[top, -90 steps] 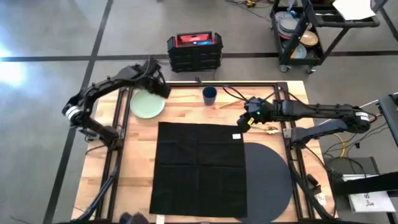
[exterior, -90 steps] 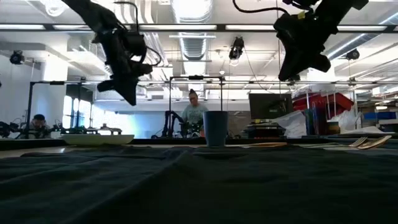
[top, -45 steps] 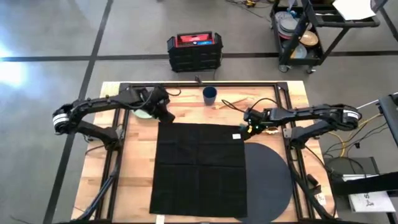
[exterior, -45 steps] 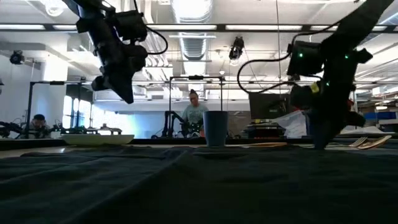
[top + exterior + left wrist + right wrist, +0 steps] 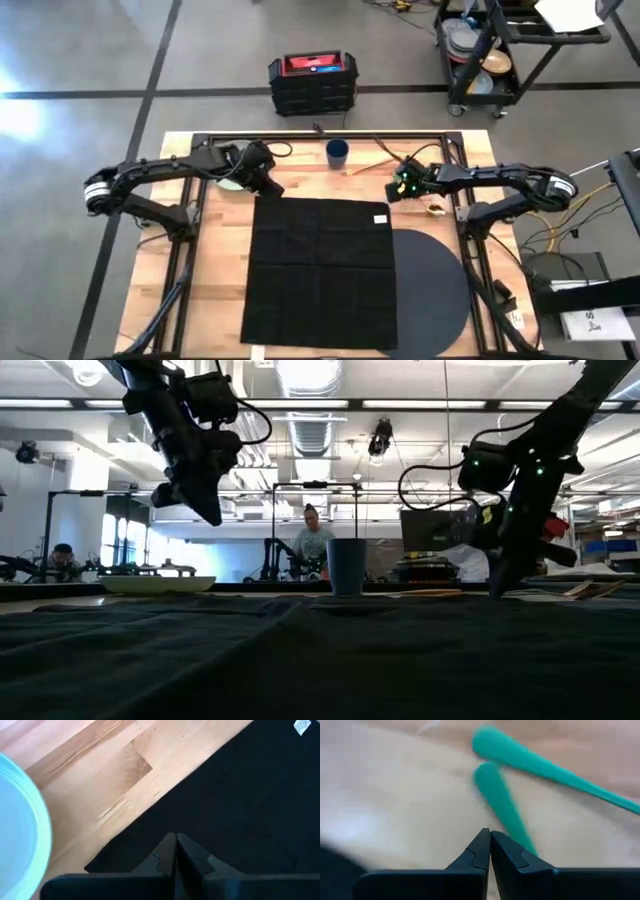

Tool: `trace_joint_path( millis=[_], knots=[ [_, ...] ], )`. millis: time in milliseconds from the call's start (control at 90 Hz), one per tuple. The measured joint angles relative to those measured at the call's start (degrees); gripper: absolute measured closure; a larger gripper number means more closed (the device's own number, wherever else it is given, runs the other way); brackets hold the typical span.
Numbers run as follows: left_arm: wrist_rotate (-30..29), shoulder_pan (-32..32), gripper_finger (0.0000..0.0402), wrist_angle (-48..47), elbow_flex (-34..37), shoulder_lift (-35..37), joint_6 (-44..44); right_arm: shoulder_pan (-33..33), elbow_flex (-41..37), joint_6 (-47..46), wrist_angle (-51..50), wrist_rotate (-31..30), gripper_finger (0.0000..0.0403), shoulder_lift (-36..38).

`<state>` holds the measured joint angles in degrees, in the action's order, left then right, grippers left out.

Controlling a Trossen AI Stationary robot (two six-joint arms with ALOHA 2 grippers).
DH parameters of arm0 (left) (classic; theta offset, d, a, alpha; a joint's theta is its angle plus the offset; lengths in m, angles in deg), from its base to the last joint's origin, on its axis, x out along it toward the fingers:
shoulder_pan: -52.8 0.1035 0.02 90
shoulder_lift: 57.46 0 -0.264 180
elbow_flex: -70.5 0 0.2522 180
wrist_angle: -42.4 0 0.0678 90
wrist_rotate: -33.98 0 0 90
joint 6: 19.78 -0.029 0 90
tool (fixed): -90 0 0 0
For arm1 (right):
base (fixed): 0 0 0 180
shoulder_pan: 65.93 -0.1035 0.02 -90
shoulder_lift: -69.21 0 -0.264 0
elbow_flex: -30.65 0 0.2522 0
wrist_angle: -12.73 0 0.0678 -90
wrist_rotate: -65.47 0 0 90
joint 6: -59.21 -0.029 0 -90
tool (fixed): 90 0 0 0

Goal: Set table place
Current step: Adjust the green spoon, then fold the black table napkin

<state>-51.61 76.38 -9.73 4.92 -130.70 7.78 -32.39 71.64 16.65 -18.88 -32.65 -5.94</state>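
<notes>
A black cloth napkin [image 5: 320, 270] lies spread flat on the wood table [image 5: 215, 260], covering the left part of the dark grey round placemat [image 5: 435, 290]. The pale green plate [image 5: 158, 584] rests on the table at the far left, mostly under my left arm. My left gripper [image 5: 176, 840] hangs shut above the napkin's far-left corner [image 5: 262, 200]. The dark blue cup [image 5: 337, 152] stands near the far edge. My right gripper [image 5: 490, 837] is shut, low over the table by the napkin's far-right corner, just short of two green cutlery handles [image 5: 500, 795].
More cutlery [image 5: 435, 210] lies beside the right rail. A black crate with a red top [image 5: 312, 80] sits on the floor beyond the far edge, a cart of dishes [image 5: 490, 50] at the far right. A person [image 5: 313, 545] stands far behind the table.
My left gripper has swung from over the plate toward the napkin's far-left corner, staying in the air. My right gripper has dropped from high up to just above the table, then shifted a little toward the far edge, to the green handles. The napkin has stayed flat.
</notes>
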Motion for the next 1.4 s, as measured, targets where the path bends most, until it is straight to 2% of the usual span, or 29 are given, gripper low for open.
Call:
trace_joint_path(
  millis=[100,278,556,700,822,1011,1178,1289,1400],
  knots=[
    [0.02,-0.02,0.0402,-0.01,0.11,-0.47,0.01,0.26,-0.20,-0.05,0.67,1.60,0.0403,1.84],
    [0.11,-0.02,0.0402,-0.58,1.22,-1.15,-0.93,-3.13,-0.09,-0.59,2.10,8.63,0.0403,6.95],
    [0.77,0.28,0.0402,-0.72,7.04,-2.63,0.69,-10.46,-0.06,-1.79,2.25,9.75,0.0403,13.59],
    [-5.33,1.15,0.0397,-1.05,9.77,-3.18,4.67,-12.60,0.02,-1.02,2.27,10.99,0.0401,14.41],
    [-5.32,2.60,0.0369,-0.79,10.54,-2.80,4.90,-13.42,0.03,-0.92,2.29,11.64,0.0381,14.27],
    [-3.99,4.02,0.0296,-0.50,12.43,-3.25,3.53,-13.53,0.04,-0.94,2.36,12.45,0.0328,14.27],
    [-6.46,4.35,0.0238,3.45,14.08,-3.44,3.48,-13.53,0.04,-1.34,2.79,12.50,0.0290,14.29],
    [-6.31,4.28,0.0217,8.63,15.66,-3.44,3.47,-13.53,0.04,-1.36,2.78,12.48,0.0274,14.29],
    [-6.25,4.37,0.0213,10.36,16.81,-4.27,4.07,-13.53,0.04,-1.36,2.78,12.50,0.0263,14.26]
  ],
)
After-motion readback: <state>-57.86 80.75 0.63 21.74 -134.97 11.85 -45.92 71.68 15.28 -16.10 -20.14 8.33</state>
